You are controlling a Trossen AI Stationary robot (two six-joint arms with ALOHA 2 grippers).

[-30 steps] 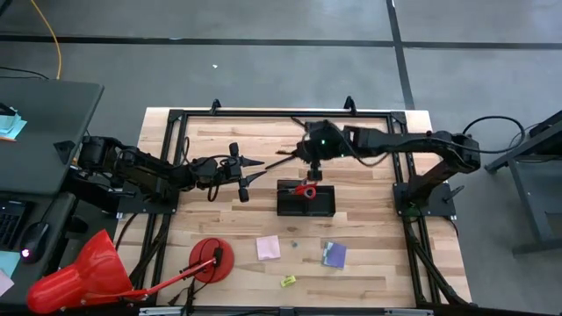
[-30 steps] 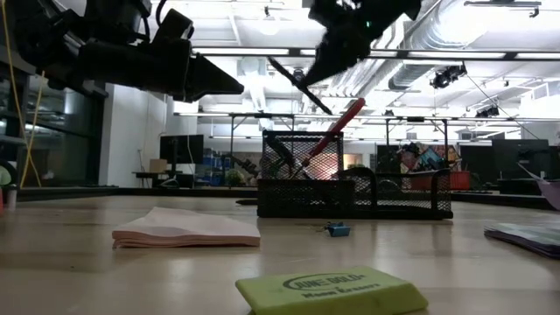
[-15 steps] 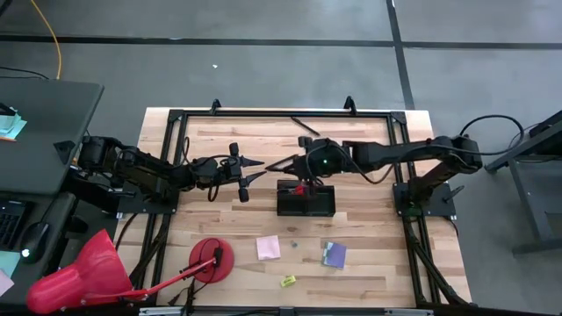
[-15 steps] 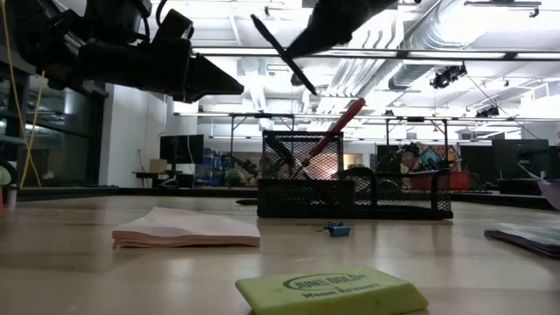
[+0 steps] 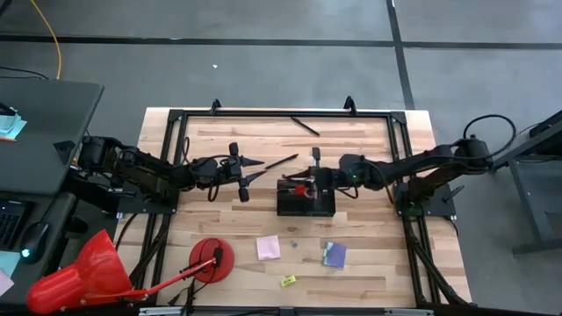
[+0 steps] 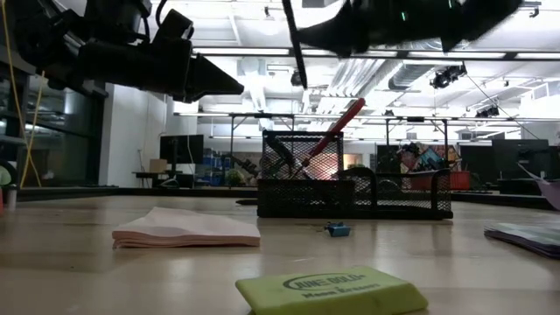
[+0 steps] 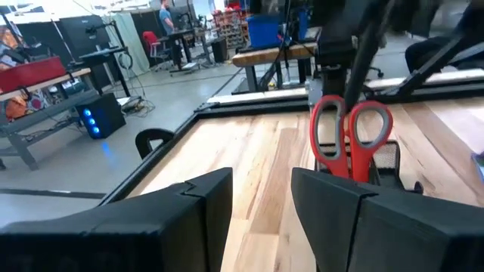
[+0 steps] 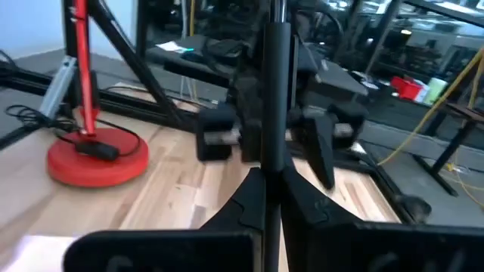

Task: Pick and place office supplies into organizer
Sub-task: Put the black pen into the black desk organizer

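Note:
My right gripper (image 5: 313,172) hovers above the left end of the black mesh organizer (image 5: 307,201) and is shut on a thin dark pen (image 6: 294,48), which shows nearly upright in the low view. Red-handled scissors (image 5: 304,187) stand in the organizer, with their handles (image 6: 339,125) leaning out of it. My left gripper (image 5: 248,171) hangs open in the air to the left of the organizer. A second dark pen (image 5: 281,162) shows between the two grippers. On the near part of the table lie a pink sticky pad (image 5: 269,247), a purple pad (image 5: 334,254) and a yellow eraser (image 5: 288,281). My right gripper pinches the pen's shaft (image 8: 273,143) between its two fingers (image 8: 299,200), which come level from the table's right and lie across it. The pen is lifted clear and stands almost upright. Its lower end (image 6: 302,83) sticks out below the fingers, above the organizer.
Another pen (image 5: 306,125) lies near the far rail. A red disc with a stick (image 5: 211,259) and a big red cone (image 5: 83,272) sit at the near left. Black frame rails (image 5: 176,158) border the table. A tiny blue piece (image 5: 294,245) lies near the pink pad.
My right gripper has moved toward the near edge, from beyond the organizer to above its left end, with the arm stretching out flatter. The pen it holds has turned from a slant to almost upright. My left arm has kept still.

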